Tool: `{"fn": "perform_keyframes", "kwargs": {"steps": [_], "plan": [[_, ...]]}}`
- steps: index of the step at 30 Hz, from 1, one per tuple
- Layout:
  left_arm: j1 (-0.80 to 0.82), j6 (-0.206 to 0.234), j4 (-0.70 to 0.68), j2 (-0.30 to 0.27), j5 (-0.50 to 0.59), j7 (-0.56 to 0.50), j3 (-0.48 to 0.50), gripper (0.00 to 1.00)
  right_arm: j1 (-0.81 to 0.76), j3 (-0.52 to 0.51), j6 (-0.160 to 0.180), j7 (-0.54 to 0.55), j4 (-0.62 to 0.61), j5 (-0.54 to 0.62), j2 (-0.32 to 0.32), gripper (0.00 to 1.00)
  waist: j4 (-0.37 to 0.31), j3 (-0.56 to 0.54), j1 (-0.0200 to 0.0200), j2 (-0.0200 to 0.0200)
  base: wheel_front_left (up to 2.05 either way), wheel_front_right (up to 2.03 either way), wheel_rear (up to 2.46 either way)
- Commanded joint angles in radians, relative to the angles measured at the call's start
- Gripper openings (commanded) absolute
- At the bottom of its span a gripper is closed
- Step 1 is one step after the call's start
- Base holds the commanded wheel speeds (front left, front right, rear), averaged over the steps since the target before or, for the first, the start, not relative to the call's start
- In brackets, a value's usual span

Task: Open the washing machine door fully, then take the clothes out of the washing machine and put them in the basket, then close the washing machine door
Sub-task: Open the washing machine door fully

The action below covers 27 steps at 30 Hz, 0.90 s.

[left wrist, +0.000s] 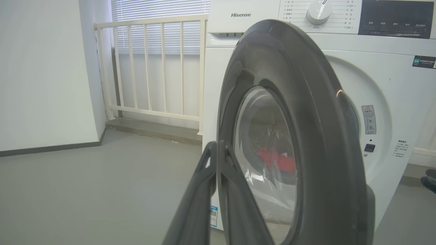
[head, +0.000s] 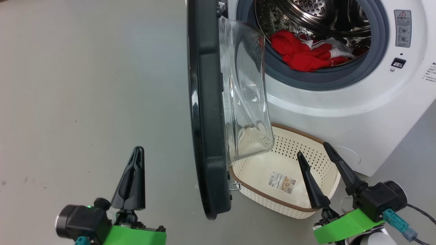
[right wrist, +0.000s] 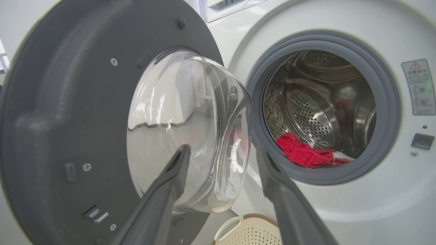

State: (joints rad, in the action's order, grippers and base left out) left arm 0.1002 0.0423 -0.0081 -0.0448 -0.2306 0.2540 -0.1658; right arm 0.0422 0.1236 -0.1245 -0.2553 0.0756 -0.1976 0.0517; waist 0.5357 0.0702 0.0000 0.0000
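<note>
L end effector (head: 138,149) closed, empty, R end effector (head: 312,149) spread, empty

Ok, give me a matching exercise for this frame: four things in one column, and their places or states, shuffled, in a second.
Things:
1. clothes
2. basket
3. left gripper
4. right gripper

Places or states:
A. fingers spread apart
B. lying in the drum
C. on the floor, nothing in it
D. fingers together, holding nothing

Pairs: 1-B, 2-C, 3-D, 4-A
</note>
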Motion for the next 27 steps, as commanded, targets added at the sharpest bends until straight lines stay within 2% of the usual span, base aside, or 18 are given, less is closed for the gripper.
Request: {"fn": "perform_keyframes", "kwargs": {"steps": [1, 9, 14, 15, 19, 27], "plan": [[0.026, -0.008, -0.042, -0.006, 0.019, 0.008, 0.033, 0.00, 0.008, 0.027, -0.006, -0.006, -0.023, -0.005, -0.001, 1.00, 0.000, 0.000, 0.0000, 0.0000, 0.00, 0.00, 0.00], [0.068, -0.018, -0.211, -0.006, 0.054, 0.008, -0.002, 0.00, 0.010, 0.027, -0.006, -0.006, -0.024, -0.009, -0.001, 1.00, 0.000, 0.004, 0.0000, 0.0000, 0.00, 0.00, 0.00], [0.095, -0.028, -0.283, -0.006, 0.042, 0.008, -0.072, 0.00, 0.009, 0.026, -0.006, -0.006, -0.025, -0.013, -0.001, 1.00, -0.002, 0.002, 0.0000, 0.0000, 0.00, 0.00, 0.00], [0.102, -0.041, -0.294, -0.006, 0.032, 0.008, -0.110, 0.00, 0.008, 0.027, -0.006, -0.006, -0.025, -0.015, -0.001, 1.00, -0.005, 0.000, 0.0000, 0.0000, 0.00, 0.00, 0.00], [0.114, -0.099, -0.284, -0.006, 0.023, 0.008, -0.212, 0.00, 0.009, 0.030, -0.006, -0.006, -0.024, -0.019, -0.001, 1.00, -0.011, 0.001, 0.0000, 0.0000, 0.00, 0.00, 0.00], [0.137, -0.132, -0.141, -0.006, -0.020, 0.008, -0.285, 0.00, 0.012, 0.057, -0.006, -0.006, -0.001, -0.035, -0.001, 1.00, -0.032, 0.007, 0.0000, 0.0000, 0.00, 0.00, 0.00]]}}
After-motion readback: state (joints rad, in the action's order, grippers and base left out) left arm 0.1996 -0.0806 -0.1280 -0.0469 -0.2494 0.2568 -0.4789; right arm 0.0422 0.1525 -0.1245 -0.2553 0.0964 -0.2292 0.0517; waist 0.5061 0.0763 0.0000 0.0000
